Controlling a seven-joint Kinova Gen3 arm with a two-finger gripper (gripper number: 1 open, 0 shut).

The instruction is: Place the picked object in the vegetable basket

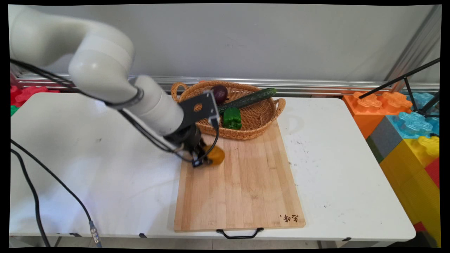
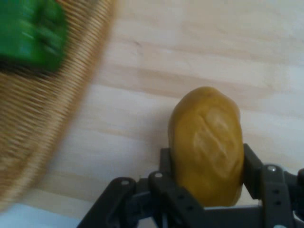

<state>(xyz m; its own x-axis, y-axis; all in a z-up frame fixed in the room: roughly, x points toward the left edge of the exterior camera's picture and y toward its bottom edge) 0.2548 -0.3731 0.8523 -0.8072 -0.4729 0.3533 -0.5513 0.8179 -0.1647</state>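
My gripper [image 1: 207, 158] is shut on a yellow-orange potato [image 1: 217, 155] over the upper left part of the wooden cutting board [image 1: 242, 182]. In the hand view the potato [image 2: 206, 145] sits clamped between the two black fingers [image 2: 251, 166], with the board [image 2: 199, 52] close beneath it. Just beyond stands a wicker basket [image 1: 260, 130] holding a green bell pepper [image 1: 232, 118], a long cucumber [image 1: 248, 99] and a dark purple round vegetable [image 1: 220, 93]. The basket's rim [image 2: 57, 123] and the green pepper [image 2: 31, 33] show at the hand view's left.
The board's black handle [image 1: 239, 233] hangs over the white table's [image 1: 344, 168] near edge. Large coloured foam blocks [image 1: 407, 133] stand off the table's right side, and a black tripod leg [image 1: 404, 79] crosses above them. Black cables [image 1: 31, 189] hang at the left.
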